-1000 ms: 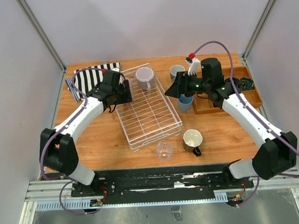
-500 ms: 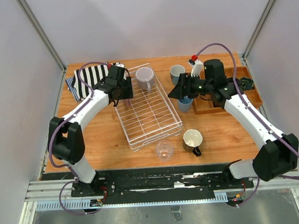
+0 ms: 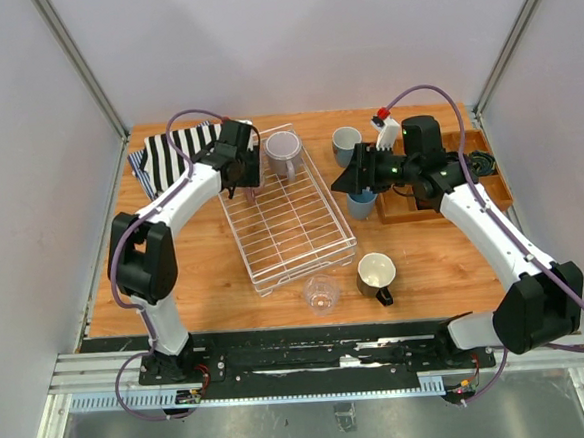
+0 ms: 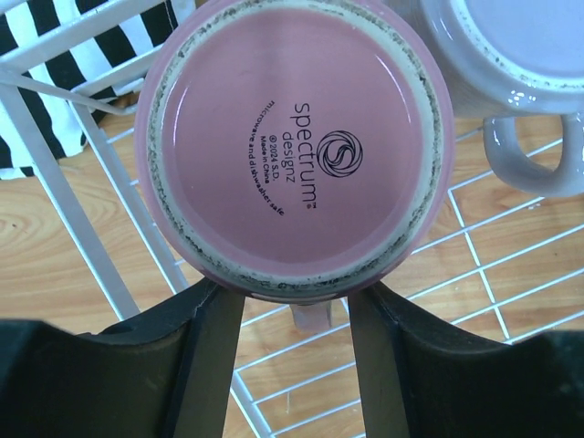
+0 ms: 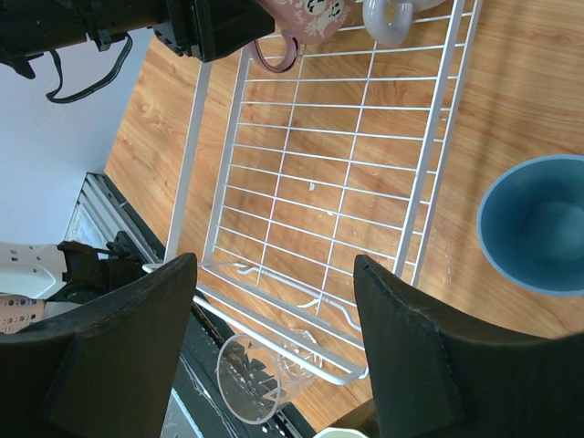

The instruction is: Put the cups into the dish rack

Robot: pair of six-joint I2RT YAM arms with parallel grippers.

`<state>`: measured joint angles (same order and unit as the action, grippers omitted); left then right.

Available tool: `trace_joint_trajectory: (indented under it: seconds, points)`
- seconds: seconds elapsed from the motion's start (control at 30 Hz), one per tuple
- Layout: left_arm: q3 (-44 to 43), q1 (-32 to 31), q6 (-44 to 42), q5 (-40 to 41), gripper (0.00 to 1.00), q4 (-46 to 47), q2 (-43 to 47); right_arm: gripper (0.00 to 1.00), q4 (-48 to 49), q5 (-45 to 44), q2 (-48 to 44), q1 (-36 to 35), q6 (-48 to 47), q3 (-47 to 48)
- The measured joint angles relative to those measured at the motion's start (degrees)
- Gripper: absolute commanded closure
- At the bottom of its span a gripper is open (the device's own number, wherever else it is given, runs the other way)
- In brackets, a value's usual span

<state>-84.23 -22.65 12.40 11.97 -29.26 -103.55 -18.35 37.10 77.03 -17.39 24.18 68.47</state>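
My left gripper (image 3: 246, 182) is shut on the pink mug (image 4: 292, 137), whose base faces the wrist camera; it is at the far-left corner of the white wire dish rack (image 3: 302, 223). The grey-lilac cup (image 3: 284, 151) stands in the rack's far end, right beside the pink mug. My right gripper (image 3: 354, 178) is open and empty, hovering just left of the light blue tumbler (image 3: 361, 203). The blue-grey mug (image 3: 346, 143) stands behind it. The dark mug with cream inside (image 3: 376, 273) and the clear glass (image 3: 320, 294) are on the table near the rack's front end.
A brown wooden tray (image 3: 496, 197) lies at the right, partly under my right arm. A black-and-white striped cloth (image 3: 172, 155) lies at the far left, left of the rack's far end. The rack's near part holds no cups (image 5: 319, 182).
My left gripper has closed on the pink mug at the rack's far-left corner. My right gripper has shifted only slightly.
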Motion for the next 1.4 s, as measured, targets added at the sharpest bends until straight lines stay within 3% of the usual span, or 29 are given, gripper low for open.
trace_joint_trajectory:
  seconds: [0.8, 1.07, 1.4]
  points:
    - [-7.61, 2.67, -0.55, -0.61, 0.49, -0.92, -7.04, 0.34, -0.72, 0.33, 0.02, 0.04, -0.26, 0.00]
    - [-9.55, 2.62, 0.57, -0.66, 0.31, -2.58, -7.91, 0.33, -2.10, -0.81, 0.02, 0.13, -0.48, 0.00]
    - [-6.10, 2.67, 3.32, 0.15, 0.26, -2.73, -1.99, 0.32, -3.23, -3.32, 0.02, 0.15, -0.94, 0.02]
